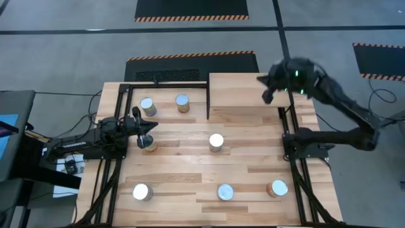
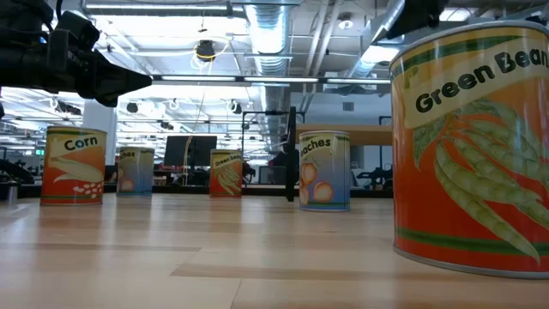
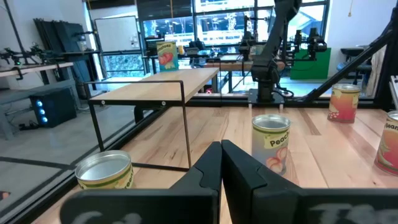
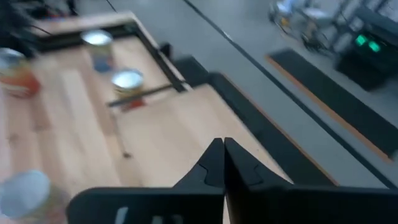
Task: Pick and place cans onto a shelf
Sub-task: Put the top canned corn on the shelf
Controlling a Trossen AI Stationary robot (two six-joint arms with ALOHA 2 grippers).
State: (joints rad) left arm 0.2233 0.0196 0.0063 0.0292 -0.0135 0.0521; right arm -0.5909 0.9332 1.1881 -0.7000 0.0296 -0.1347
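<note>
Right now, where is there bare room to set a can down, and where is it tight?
The shelf top is bare; the right gripper hovers at its right edge. The tabletop is open between the centre can and the right arm's base. It is tight inside the black frame, with two cans, and around the left gripper.

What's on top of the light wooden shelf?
From above, the visible part of the shelf is bare. The right pincer, shut, hangs over its right end and hides that corner.
</note>
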